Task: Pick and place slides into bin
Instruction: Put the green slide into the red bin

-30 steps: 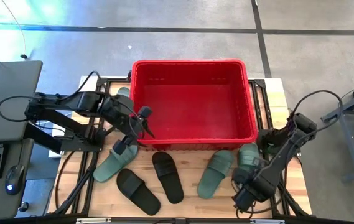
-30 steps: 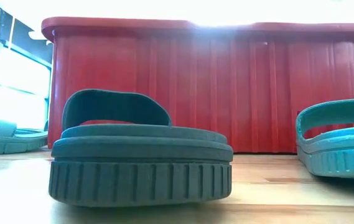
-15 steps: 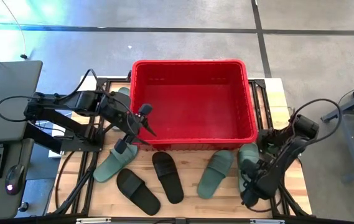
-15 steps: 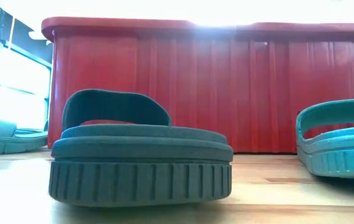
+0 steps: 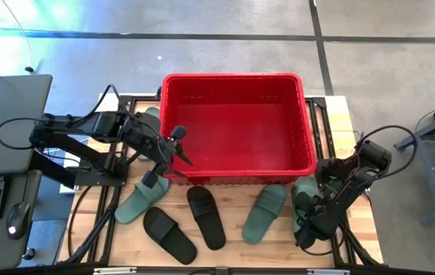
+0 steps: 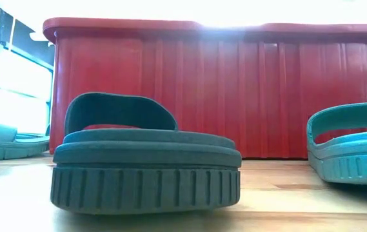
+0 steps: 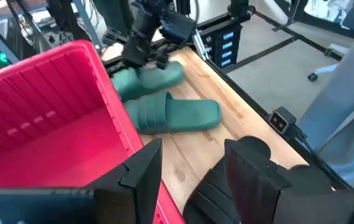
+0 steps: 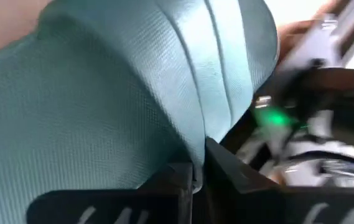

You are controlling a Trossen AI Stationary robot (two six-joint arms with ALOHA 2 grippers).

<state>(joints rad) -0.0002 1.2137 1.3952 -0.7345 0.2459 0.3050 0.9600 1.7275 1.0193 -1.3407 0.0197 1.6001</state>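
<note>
High view: the right gripper [image 5: 304,233] sits at the right end of the tabletop's near edge, on the rightmost sage green slide [image 5: 306,200]. A second ago it was higher and farther out past that sandal with its fingers apart; now the arm has folded in toward the bin and the fingers are pinched together on the slide. The right wrist view confirms it: the two dark fingertips [image 8: 183,180] meet with almost no gap, and the ribbed green strap [image 8: 164,81] fills the picture right at them.

The left gripper [image 5: 173,150] hangs over the left wall of the red bin [image 5: 236,81], just above the rim near its front left corner. It has shifted only slightly since a second ago, and its fingers stand apart with nothing between them, as the left wrist view shows [image 7: 192,168].

The bin holds no sandals. On the tabletop in front of it lie a green slide at the left [image 5: 141,200], two black slides [image 5: 206,216] [image 5: 169,234] in the middle, and another green slide [image 5: 266,211] beside the gripped one. A further green slide [image 5: 151,113] peeks out by the bin's left wall. None of these has moved.
</note>
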